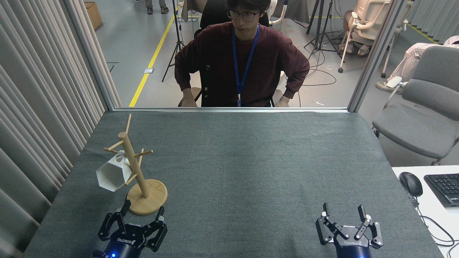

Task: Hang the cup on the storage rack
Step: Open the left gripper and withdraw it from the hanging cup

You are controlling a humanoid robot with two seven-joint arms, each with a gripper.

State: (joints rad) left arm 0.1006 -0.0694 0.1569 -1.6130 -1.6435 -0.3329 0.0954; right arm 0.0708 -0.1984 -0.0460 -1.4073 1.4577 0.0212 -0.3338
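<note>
The white hexagonal cup (112, 174) hangs by its handle from a left-side peg of the wooden storage rack (136, 172), its mouth turned toward me and to the left. The rack stands upright on its round base at the table's left. My left gripper (141, 215) is open with nothing in it, just in front of the rack's base, apart from the cup. At the front right of the table, far from the rack, my right gripper (342, 211) is open too, and holds nothing.
A person (244, 57) sits behind the far edge of the grey table (244, 168). Curtains (39, 100) run along the left side. To the right are a grey chair (423, 111) and a white desk with a mouse (411, 183) and keyboard (444, 189).
</note>
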